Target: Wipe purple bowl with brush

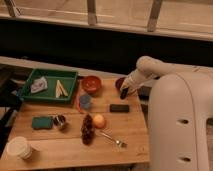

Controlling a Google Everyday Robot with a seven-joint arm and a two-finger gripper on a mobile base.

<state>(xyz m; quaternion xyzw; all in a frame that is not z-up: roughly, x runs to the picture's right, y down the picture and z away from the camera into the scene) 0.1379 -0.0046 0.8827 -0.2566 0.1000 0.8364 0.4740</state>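
Filling the lower right of the frame we log the robot body [180,125], a broad white shell, with its white arm [145,70] bending from right of centre down toward the far right part of the wooden table [70,142]. The table spans the lower left and centre.

In the left centre of the frame sits a green tray [50,86] holding a crumpled pale cloth [39,85] and some pale sticks [60,88].

A white cup [19,148] stands at the lower left corner of the table. A red-orange bowl [91,84] rests just right of the tray. The purple bowl [120,83] sits right of that, at the table's far right edge, partly covered by the arm's end.

A green sponge [42,122] lies left of centre, a small dark round item [60,121] just beside it. A bunch of dark grapes [87,130] lies touching an orange fruit [99,121]. A blue-grey object [85,101] sits below the red-orange bowl. A flat black block [119,107] lies below the purple bowl. A silvery utensil [112,139] lies lower centre.

The gripper [124,91] hangs at the near rim of the purple bowl, with a dark slim shape, apparently the brush [123,93], at its tip; whether it is clenched or released we cannot tell
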